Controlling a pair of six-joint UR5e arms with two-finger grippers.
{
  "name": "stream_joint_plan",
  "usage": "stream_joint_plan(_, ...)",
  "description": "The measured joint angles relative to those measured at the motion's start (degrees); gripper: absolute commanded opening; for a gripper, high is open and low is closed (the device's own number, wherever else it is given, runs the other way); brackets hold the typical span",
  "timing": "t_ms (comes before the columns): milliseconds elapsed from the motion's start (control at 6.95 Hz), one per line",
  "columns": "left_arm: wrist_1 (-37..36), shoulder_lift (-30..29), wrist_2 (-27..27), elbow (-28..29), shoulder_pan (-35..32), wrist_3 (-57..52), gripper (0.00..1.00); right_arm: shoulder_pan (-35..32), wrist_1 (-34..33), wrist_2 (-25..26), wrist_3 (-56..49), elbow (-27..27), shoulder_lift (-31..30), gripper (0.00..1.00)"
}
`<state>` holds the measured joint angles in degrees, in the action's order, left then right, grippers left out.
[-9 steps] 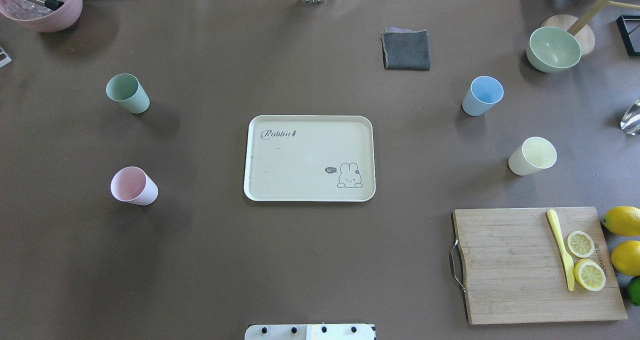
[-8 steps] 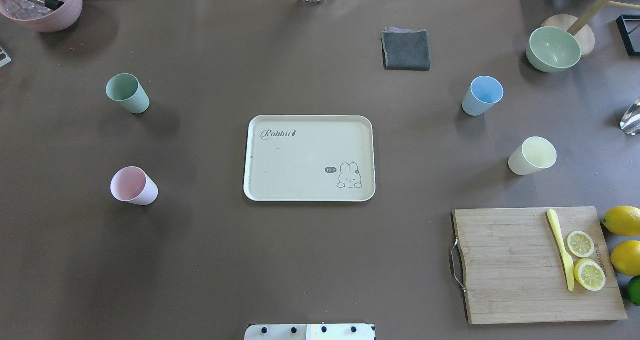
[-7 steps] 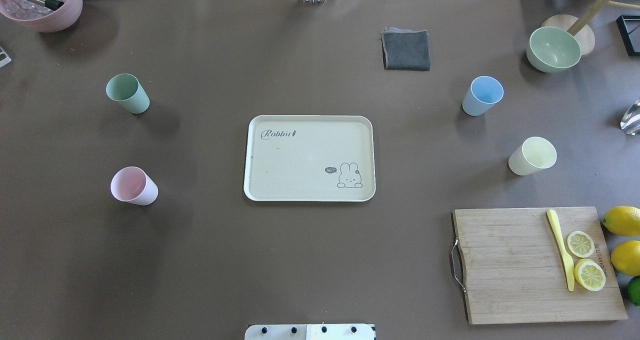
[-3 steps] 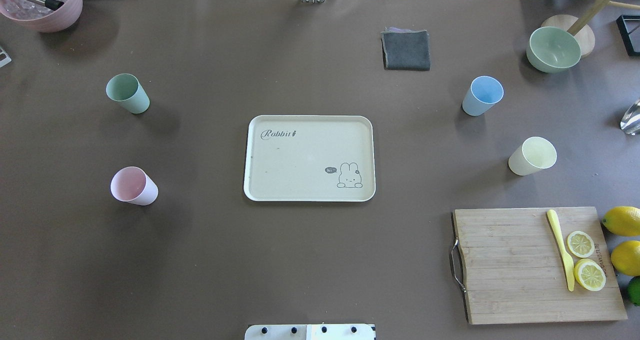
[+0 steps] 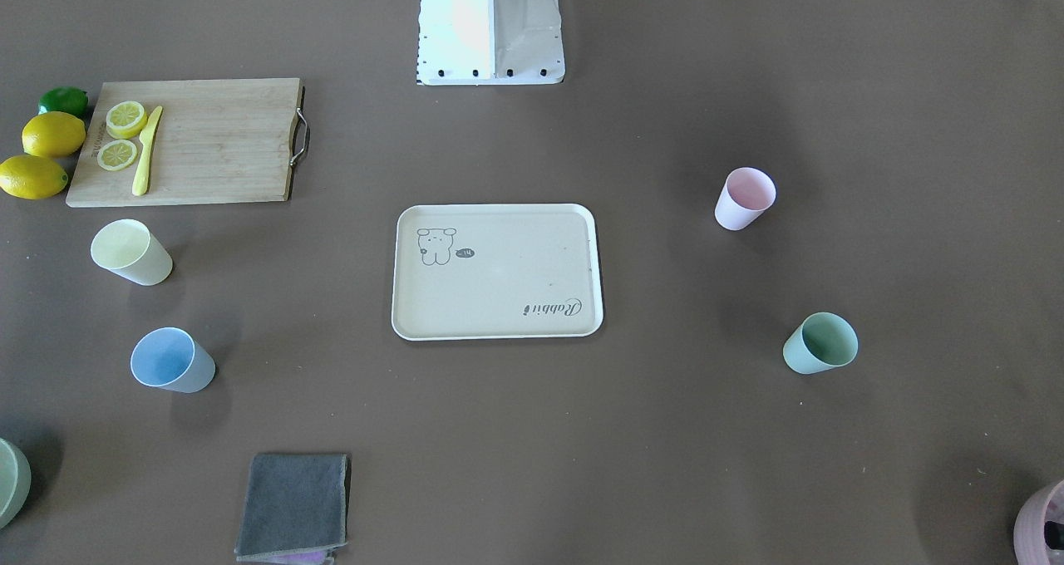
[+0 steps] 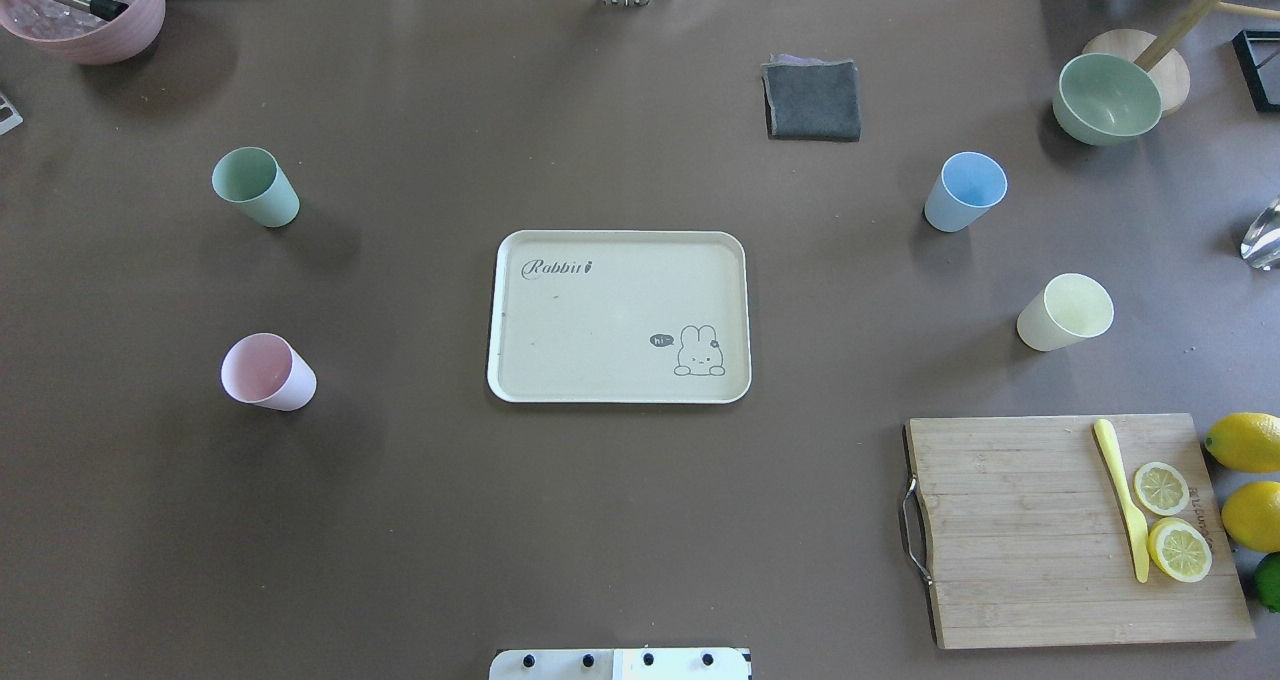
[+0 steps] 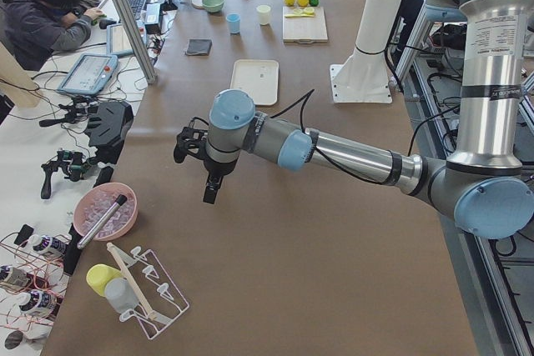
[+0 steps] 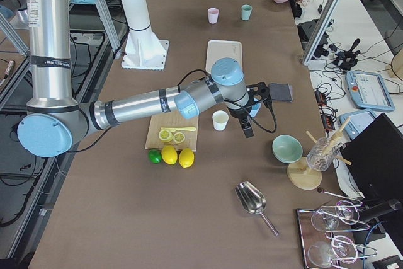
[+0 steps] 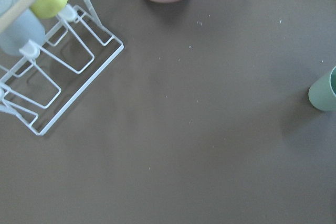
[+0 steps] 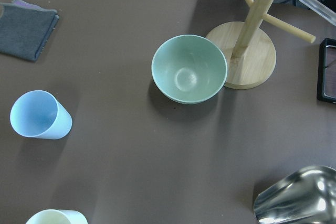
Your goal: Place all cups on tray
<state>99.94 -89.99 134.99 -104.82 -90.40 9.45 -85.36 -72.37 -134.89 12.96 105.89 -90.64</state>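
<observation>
Four cups [image 6: 256,188] stand well clear of the tray [image 6: 600,320], cutting board [image 6: 1020,530] near yellow cup [image 6: 1064,312]; left gripper [image 7: 209,193], right gripper [image 8: 247,131] jaws: open.

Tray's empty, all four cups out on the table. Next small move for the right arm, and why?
Probably bring the right gripper over the pale yellow tapered cup and lower toward its rim. In the exterior right view that gripper hangs close beside this cup, seemingly nearer than any other, and the cream rectangular tray holds nothing. The gripper is open.
</observation>
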Motion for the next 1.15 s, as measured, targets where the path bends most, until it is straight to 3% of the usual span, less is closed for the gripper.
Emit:
stream_joint_plan(288, 9.97, -0.66, -0.02, 3.95, 0.08, 0.91, 0.99, 2.72, 0.09, -0.22, 2.98, -0.14, 0.54, 1.00)
stream_joint_plan(431, 14.20, -1.57, 0.09, 6.14, 0.90, 3.45, 0.99, 5.78, 0.11, 2.29, 7.83, -0.14, 1.70, 1.00)
stream_joint_plan(719, 16.98, -4.92, 0.12, 8.65, 5.59, 11.51, 0.99, 13.99, -0.08, 9.33, 20.85, -0.43, 6.02, 1.00)
stream_joint_plan(1150, 17.59, -12.88, -3.00, 16.42, 16.33, 25.94, 0.98, 22.18, -0.30, 15.16, 32.06, -0.81, 10.67, 0.99)
